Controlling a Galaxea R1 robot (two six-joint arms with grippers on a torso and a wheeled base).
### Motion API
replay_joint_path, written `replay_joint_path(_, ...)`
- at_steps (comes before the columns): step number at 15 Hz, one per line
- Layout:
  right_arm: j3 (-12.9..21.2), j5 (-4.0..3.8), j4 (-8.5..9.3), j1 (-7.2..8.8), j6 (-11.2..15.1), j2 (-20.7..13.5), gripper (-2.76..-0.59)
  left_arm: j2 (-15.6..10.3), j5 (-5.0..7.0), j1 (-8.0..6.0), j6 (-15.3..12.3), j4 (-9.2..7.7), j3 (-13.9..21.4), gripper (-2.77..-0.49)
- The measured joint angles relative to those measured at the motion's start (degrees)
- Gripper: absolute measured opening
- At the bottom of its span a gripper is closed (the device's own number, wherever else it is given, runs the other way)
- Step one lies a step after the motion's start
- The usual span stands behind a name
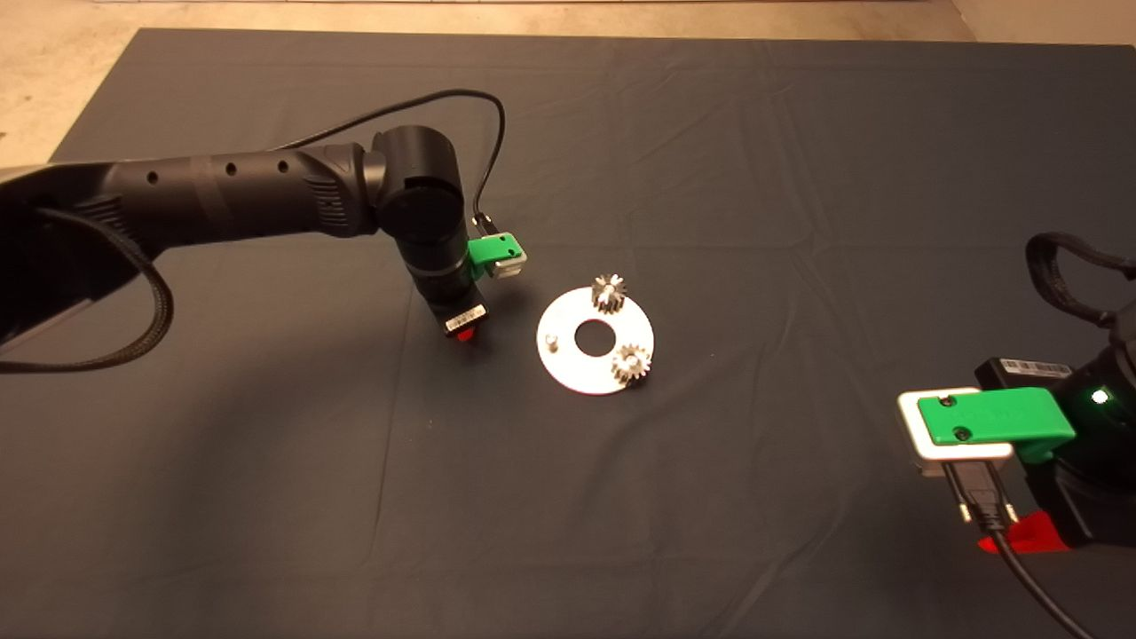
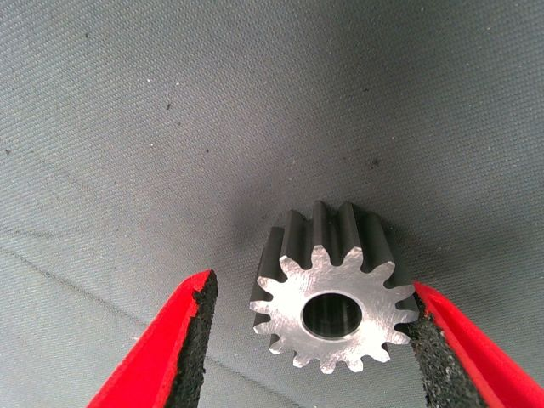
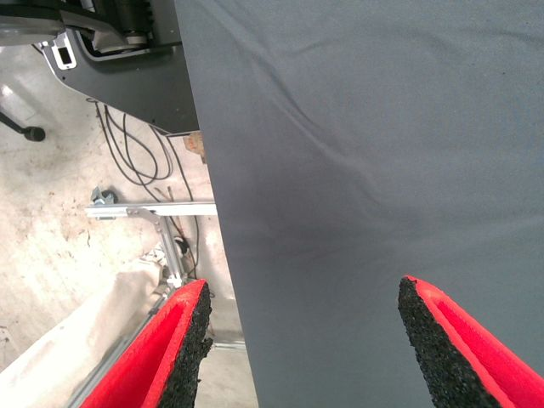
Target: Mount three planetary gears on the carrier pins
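We have our left gripper [image 1: 462, 335] down low over the dark mat [image 1: 710, 133], just beside the round white disc [image 1: 568, 368]. In the left wrist view, its two red fingers [image 2: 174, 340] are spread apart, and a little gear [image 2: 330, 293] sits between them. The gear stands upright on the mat, so its hole points up at the camera. One pad looks like it is touching the gear's teeth. The other pad is not touching yet, so we do not have a hold.

Two gears are already on the disc. One gear [image 1: 609, 293] sits on the far edge and the other gear [image 1: 631, 364] sits on the edge nearer our right arm. One small peg [image 1: 551, 341] is bare. It stands on the side of the disc closest to our left gripper.

So we think two gears are done and one is left. The gear between our fingers is upright, and the peg stands straight up. We will not need to turn the gear before it can slide on.

Our right gripper [image 1: 1021, 532] waits at the lower right edge of the mat, with its fingers [image 3: 183, 357] spread wide and nothing in them.
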Motion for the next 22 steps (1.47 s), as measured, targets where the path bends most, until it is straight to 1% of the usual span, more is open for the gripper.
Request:
replay_joint_path(1, 0.0, 0.0, 0.0, 0.0, 0.0, 0.0, -1.73, 0.0, 0.0, 0.0, 0.0, -0.02, 0.0, -1.85)
replay_joint_path(2, 0.0, 0.0, 0.0, 0.0, 0.0, 0.0, -1.73, 0.0, 0.0, 0.0, 0.0, -0.05, 0.0, -1.89)
replay_joint_path(4, -0.2, 0.0, 0.0, 0.0, 0.0, 0.0, -1.73, 0.0, 0.0, 0.0, 0.0, -0.06, 0.0, -1.92)
replay_joint_path(5, -0.2, 0.0, 0.0, 0.0, 0.0, 0.0, -1.73, 0.0, 0.0, 0.0, 0.0, -0.06, 0.0, -2.02)
replay_joint_path(6, -0.3, 0.0, 0.0, 0.0, 0.0, 0.2, -1.73, 0.0, 0.0, 0.0, 0.0, -0.06, 0.0, -2.04)
replay_joint_path(7, -0.4, 0.0, 0.0, 0.0, 0.0, 0.4, -1.73, 0.0, 0.0, 0.0, 0.0, -0.06, 0.0, -2.13)
replay_joint_path(10, -0.5, 0.0, 0.0, 0.0, 0.0, 0.7, -1.73, 0.0, 0.02, 0.0, 0.0, -0.06, 0.0, -2.2)
replay_joint_path(12, -0.6, 0.0, 0.0, 0.0, 0.0, 0.8, -1.73, 0.0, 0.0, 0.0, 0.0, -0.06, 0.0, -2.2)
replay_joint_path(13, -0.7, 0.0, 0.0, 0.0, 0.0, 0.8, -1.73, 0.0, 0.02, 0.0, 0.0, -0.06, 0.0, -2.26)
replay_joint_path(15, -0.7, 0.0, 0.0, 0.0, 0.0, 0.8, -1.73, 0.0, 0.05, 0.0, 0.0, -0.06, 0.0, -2.27)
replay_joint_path(22, -1.1, 0.0, 0.0, 0.0, 0.0, 0.8, -1.73, 0.0, 0.11, -0.06, 0.0, -0.06, 0.0, -2.42)
